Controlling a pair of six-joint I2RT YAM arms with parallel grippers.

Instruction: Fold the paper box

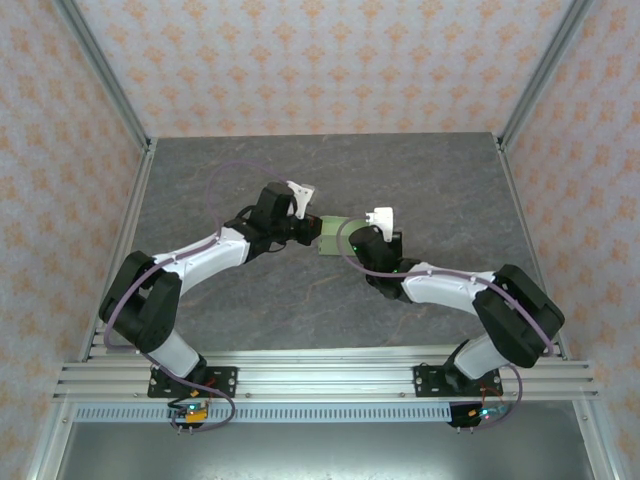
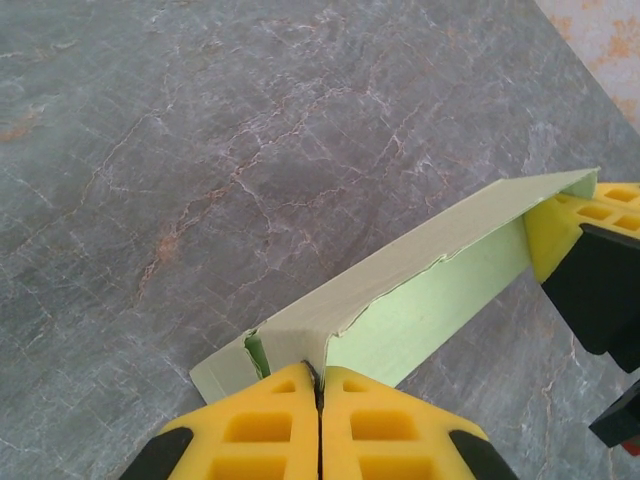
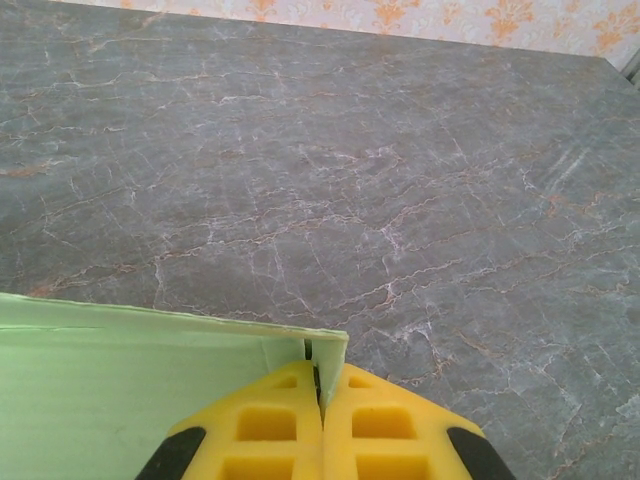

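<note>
Yellow pads [image 2: 260, 430] sat pressed together nearest my camera, and out over the grey surface [image 2: 200, 150] the paper box [image 2: 430, 290] was clamped at opposite ends by my left tool [image 2: 320, 385] and right tool [image 3: 320, 385], so I feared uneven pulling would tear its ragged crease.

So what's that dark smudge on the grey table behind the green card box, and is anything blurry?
Left wrist view: the dark patch on the grey marbled table is likely a soft shadow beyond the pale green card box, with no glare; right wrist view: even light, the table's veins look crisp; top view: nothing blurred, faint shadows under the black-and-white arms.
</note>
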